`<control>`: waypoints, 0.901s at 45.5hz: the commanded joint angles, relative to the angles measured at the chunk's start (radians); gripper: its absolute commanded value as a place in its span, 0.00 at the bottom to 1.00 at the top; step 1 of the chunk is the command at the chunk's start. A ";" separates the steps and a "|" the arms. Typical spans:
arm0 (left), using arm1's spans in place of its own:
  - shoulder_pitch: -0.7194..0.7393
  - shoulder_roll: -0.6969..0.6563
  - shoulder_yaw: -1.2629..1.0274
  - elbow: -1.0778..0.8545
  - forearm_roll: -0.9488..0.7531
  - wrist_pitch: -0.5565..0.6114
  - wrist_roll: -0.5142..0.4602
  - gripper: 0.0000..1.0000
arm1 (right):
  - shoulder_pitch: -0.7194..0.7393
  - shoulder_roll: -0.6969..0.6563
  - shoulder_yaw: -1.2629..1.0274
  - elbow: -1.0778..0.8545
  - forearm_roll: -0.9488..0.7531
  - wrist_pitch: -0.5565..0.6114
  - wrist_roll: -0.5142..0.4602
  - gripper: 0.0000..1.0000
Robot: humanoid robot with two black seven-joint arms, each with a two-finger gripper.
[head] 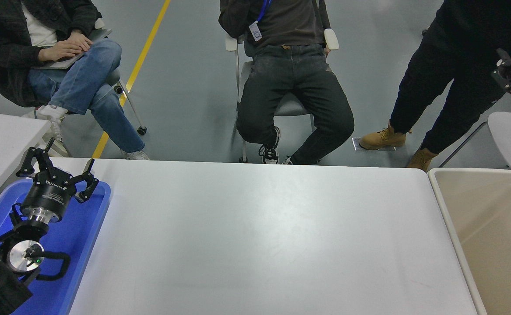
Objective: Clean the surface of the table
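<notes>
Lab — taped floor [148, 41] (grey)

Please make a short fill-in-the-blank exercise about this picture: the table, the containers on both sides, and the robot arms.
1. The robot's black left gripper hangs over the shallow ______ plastic tray at the lower left.
2. The deep beige plastic bin stands at the ______ end of the large matte white table surface.
3. The black right gripper shows at the picture's upper ______ edge, high above the bin.
4. The number of people at the table's far side is ______.

Missing words: blue; right; right; three
</notes>
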 commanded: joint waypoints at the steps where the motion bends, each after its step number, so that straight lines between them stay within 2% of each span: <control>1: 0.000 0.000 0.000 0.000 0.000 0.000 0.000 1.00 | -0.123 0.075 0.032 0.014 -0.015 0.077 0.099 0.99; 16: 0.000 0.000 0.000 0.000 0.000 0.000 0.000 1.00 | -0.224 0.127 0.025 -0.003 -0.182 0.076 0.196 0.99; 31: 0.000 0.000 0.000 0.000 0.000 0.000 0.000 1.00 | -0.336 0.262 0.015 -0.005 -0.194 0.065 0.251 0.99; 41: 0.000 0.000 0.000 0.000 0.000 0.000 0.000 1.00 | -0.356 0.308 -0.007 -0.014 -0.196 0.064 0.282 0.99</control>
